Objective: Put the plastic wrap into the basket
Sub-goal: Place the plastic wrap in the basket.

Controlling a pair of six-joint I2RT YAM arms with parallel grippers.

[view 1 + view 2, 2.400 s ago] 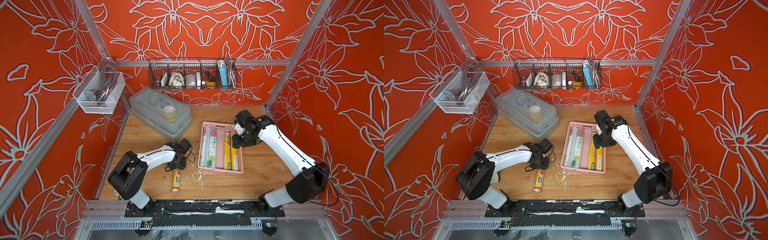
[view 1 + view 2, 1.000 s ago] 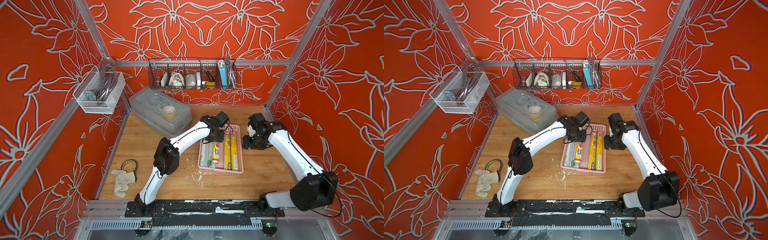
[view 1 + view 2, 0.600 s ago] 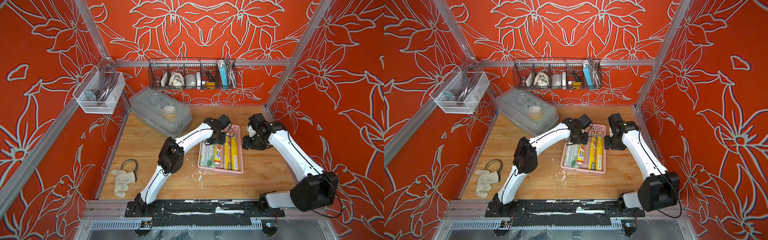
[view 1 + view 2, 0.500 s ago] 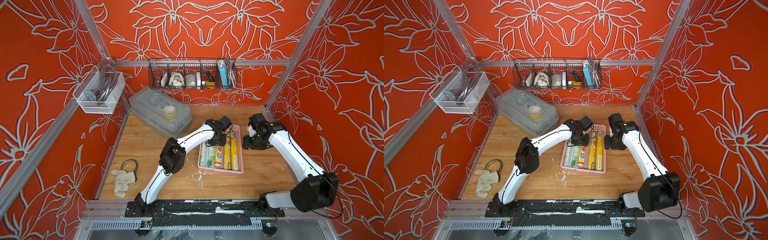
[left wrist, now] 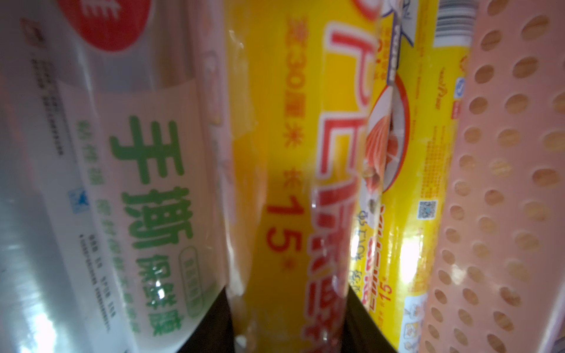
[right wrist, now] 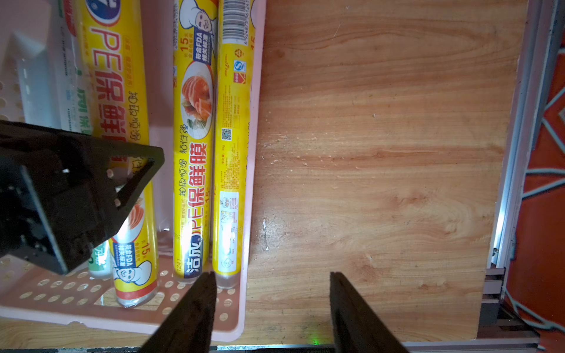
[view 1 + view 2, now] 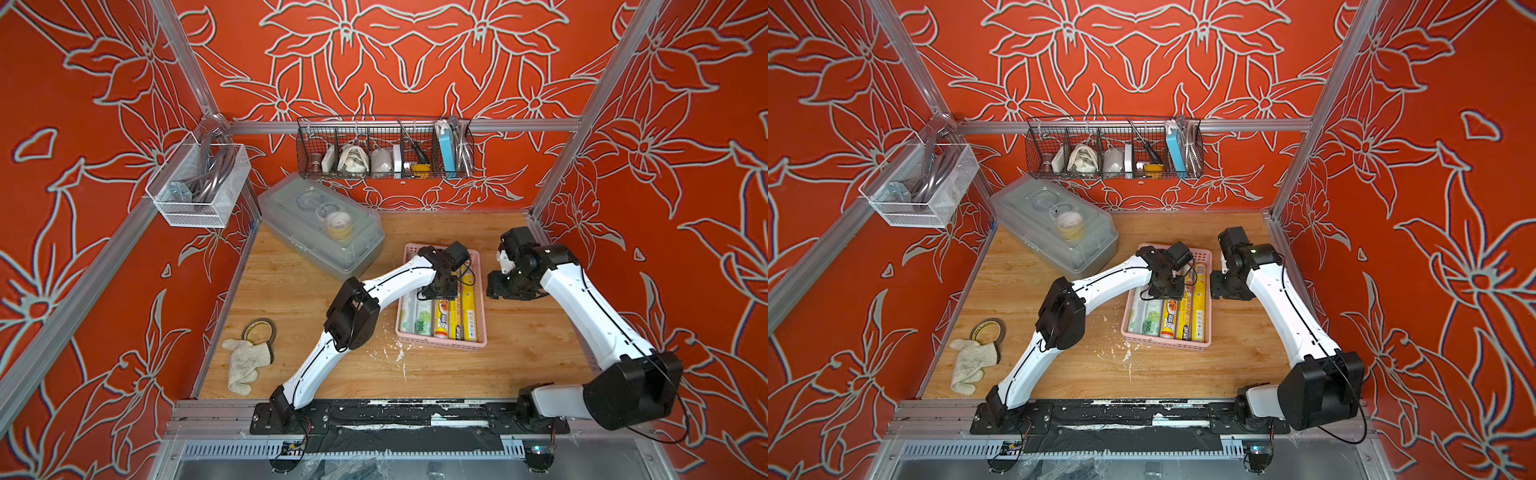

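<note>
Twin white arms, black joints
Left arm (image 7: 390, 280) and right arm (image 7: 582, 303): glossy white links, thin black cables, bulky black elbows; right gripper (image 6: 272, 275) has black wedge fingers, black housing just behind it.

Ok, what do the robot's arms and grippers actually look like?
The left arm and right arm have smooth white link shells with bulky black joint housings. Thin black cables loop out near the left wrist and right shoulder. The left gripper and right gripper are black, and the right's fingers are flat, tapering blades.
</note>
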